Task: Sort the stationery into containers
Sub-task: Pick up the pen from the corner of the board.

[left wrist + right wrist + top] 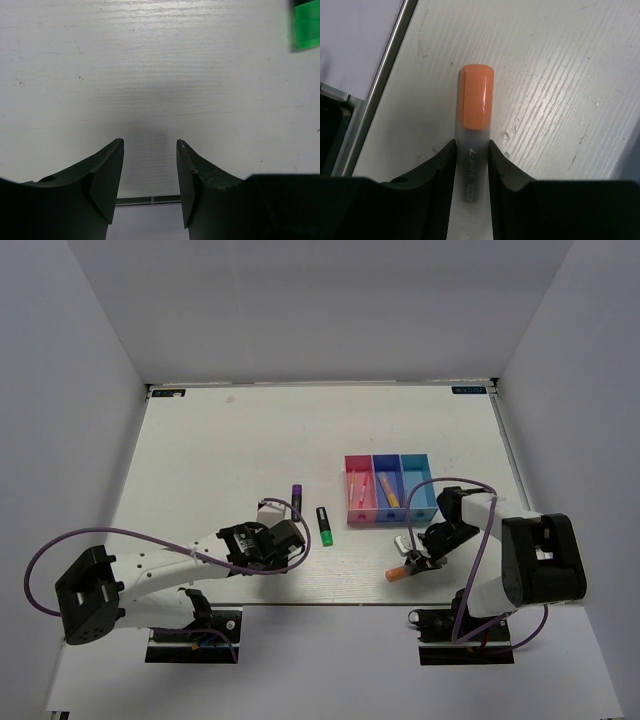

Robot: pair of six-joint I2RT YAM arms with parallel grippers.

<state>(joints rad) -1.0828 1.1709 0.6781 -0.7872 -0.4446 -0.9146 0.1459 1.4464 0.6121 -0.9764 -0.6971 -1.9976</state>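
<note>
Right wrist view: my right end effector (471,145) seems clamped on the grey-orange marker (477,100), cap toward 12 o'clock; my left end effector (149,142) is spread apart above the tabletop (150,75).

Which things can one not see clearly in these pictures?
Top view: pens in the pink bin and dark blue bin too small to count.
Left wrist view: the green-cap marker is cut off by the frame edge.
Right wrist view: the right gripper hides the rear of the grey-orange marker.
</note>
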